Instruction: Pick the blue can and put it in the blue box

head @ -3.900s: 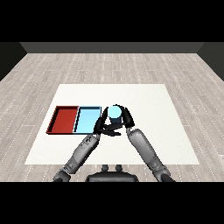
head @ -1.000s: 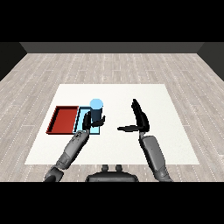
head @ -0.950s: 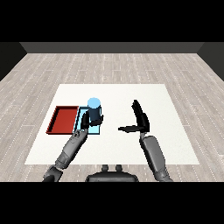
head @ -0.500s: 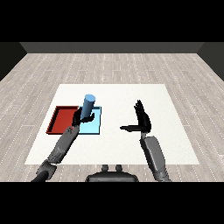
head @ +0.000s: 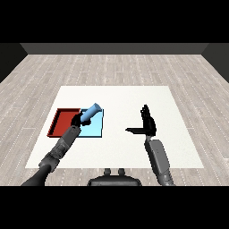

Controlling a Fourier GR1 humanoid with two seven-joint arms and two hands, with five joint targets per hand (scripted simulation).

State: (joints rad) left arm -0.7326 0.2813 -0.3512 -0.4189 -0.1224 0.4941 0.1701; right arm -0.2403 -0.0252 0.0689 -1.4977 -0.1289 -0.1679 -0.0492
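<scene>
The blue can [head: 91,111] is tilted, its top leaning to the right, and is held over the light blue tray [head: 95,129]. My left hand [head: 78,120] is curled round the can's lower part, above the tray's left side. My right hand [head: 146,124] stands apart on the right side of the white table, fingers straight up and thumb stuck out to the left, holding nothing.
A red tray [head: 62,122] lies directly left of the light blue tray, touching it. The white table [head: 125,100] stretches around both trays, with grey wood floor beyond its edges.
My left hand has carried the can leftward and down over the light blue tray, and the can has tipped from upright to tilted. My right hand has drifted slightly right, still open.
</scene>
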